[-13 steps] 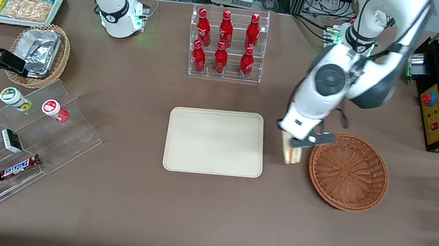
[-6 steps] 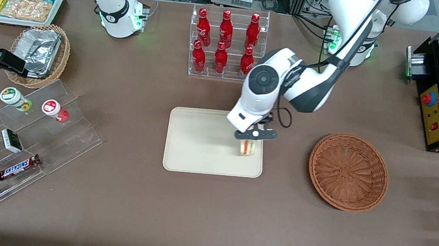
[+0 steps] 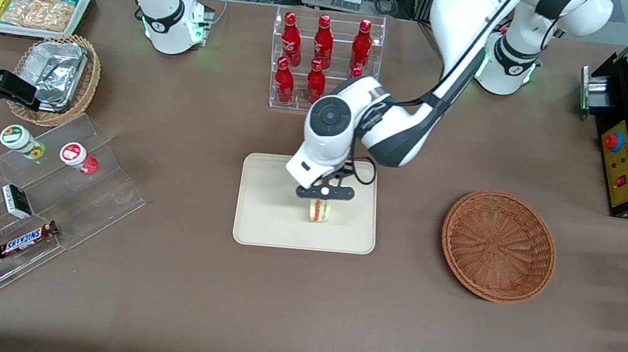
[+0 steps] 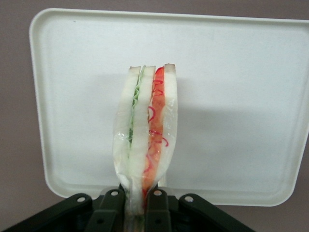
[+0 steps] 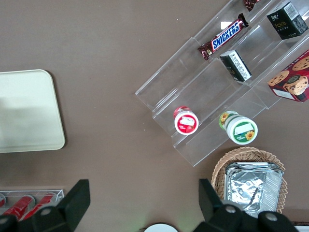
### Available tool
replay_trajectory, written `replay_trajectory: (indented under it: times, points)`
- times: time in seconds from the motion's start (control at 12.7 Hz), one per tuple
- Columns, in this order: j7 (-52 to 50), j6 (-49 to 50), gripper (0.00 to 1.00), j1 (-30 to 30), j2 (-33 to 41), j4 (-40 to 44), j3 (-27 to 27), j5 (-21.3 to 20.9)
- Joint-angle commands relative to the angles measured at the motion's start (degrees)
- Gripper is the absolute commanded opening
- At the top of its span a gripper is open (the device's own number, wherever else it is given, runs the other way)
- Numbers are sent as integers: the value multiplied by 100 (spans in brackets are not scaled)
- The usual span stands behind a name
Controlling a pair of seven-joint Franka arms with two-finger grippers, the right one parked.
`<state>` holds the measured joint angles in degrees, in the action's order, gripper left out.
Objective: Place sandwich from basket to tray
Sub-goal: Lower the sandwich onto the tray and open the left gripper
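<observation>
The sandwich [image 3: 319, 211], a wrapped wedge of pale bread with green, pink and red filling [image 4: 147, 135], hangs above the middle of the cream-beige tray [image 3: 263, 218]. My left gripper [image 3: 323, 193] is shut on its narrow end, and its black fingers [image 4: 158, 208] pinch the wrapper from both sides. In the wrist view the tray [image 4: 241, 96] fills the background under the sandwich. The reddish-brown wicker basket [image 3: 498, 246] sits beside the tray toward the working arm's end of the table, with nothing in it.
A clear rack of red bottles [image 3: 322, 64] stands farther from the front camera than the tray, close to my forearm. Acrylic steps with snack bars, boxes and jars [image 3: 26, 200], a tan basket of foil containers [image 3: 56, 75] and a white snack bin [image 3: 32, 5] lie toward the parked arm's end.
My left gripper has carried the sandwich from just beside the basket's rim, over the tray's edge, to above the tray's middle. The basket has stayed put.
</observation>
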<state>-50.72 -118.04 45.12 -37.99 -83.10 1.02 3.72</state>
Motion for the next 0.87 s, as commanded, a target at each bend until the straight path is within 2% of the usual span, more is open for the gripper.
replay_trajectory:
  times: [0.0,0.32,0.55,0.79]
  points:
    - [-263,246,0,75,-418,653,-58,76]
    - [-325,176,0,67,-833,1077,-49,85]
    - [-325,167,0,58,-842,1042,-49,93]
    - [-342,167,0,58,-842,1007,-49,278]
